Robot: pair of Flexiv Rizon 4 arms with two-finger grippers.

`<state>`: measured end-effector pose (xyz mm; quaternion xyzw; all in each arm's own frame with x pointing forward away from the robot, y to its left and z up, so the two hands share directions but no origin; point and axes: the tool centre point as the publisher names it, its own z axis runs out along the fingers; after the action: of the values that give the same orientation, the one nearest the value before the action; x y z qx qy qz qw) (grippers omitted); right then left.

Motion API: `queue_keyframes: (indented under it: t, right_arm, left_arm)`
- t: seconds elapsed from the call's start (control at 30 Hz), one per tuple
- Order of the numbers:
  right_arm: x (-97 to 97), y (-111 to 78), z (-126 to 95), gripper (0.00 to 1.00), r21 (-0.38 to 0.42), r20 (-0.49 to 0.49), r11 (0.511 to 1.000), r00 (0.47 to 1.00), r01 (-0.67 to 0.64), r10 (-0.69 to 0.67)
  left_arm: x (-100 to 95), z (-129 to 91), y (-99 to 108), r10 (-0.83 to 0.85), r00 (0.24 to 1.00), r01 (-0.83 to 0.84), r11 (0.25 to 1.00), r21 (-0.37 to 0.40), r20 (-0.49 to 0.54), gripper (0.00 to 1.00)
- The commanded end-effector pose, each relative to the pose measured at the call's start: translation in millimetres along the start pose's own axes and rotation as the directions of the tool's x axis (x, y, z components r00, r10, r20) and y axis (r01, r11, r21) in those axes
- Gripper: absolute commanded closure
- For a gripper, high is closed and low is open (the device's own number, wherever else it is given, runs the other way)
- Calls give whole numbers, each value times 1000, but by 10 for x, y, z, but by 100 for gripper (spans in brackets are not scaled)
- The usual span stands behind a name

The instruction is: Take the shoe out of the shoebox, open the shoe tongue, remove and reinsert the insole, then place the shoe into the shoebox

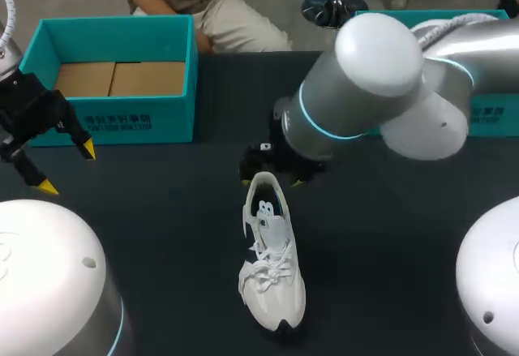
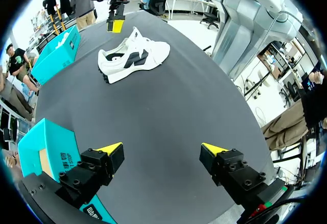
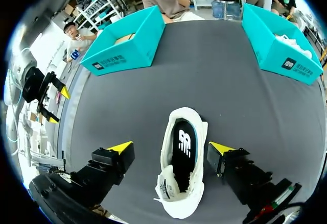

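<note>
A white shoe (image 1: 272, 260) with a dark insole stands on its sole in the middle of the black table (image 1: 162, 226), toe toward the front edge. My right gripper (image 1: 272, 182) hangs over its heel end. In the right wrist view the shoe (image 3: 182, 157) lies between the open fingers of the right gripper (image 3: 171, 148); one finger (image 3: 120, 147) stands clear of it and the other sits close beside its side. The teal shoebox (image 1: 113, 76) stands open at the back left. In front of it my left gripper (image 1: 66, 168) hangs open and holds nothing.
A second teal box (image 1: 491, 117) stands at the back right, partly behind my right arm; in the right wrist view this box (image 3: 278, 48) holds something white. A person sits beyond the table's far edge, not reaching over it.
</note>
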<state>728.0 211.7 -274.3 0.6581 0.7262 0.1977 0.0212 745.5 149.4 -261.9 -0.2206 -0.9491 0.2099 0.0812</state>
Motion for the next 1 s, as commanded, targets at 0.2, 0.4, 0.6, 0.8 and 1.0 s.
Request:
queue_keyframes:
  t: [0.2,0.4,0.6,0.8,1.0]
  right_arm:
    - [75,14,86,100,12,547,1000,837,-1,-6]
    - [79,2,116,100,24,546,1000,838,-7,-8]
    - [68,-20,157,100,32,523,999,852,-15,-4]
    - [41,-27,193,100,43,478,999,878,-26,2]
    - [-35,-77,295,100,65,435,996,900,-55,22]
  left_arm:
    - [6,1,1,0,1000,0,1000,-3,0,0]
    - [6,1,1,0,1000,0,1000,-3,0,0]
    - [6,1,1,0,1000,0,1000,-3,0,0]
    - [6,1,1,0,1000,0,1000,-3,0,0]
    - [6,1,1,0,1000,0,1000,-3,0,0]
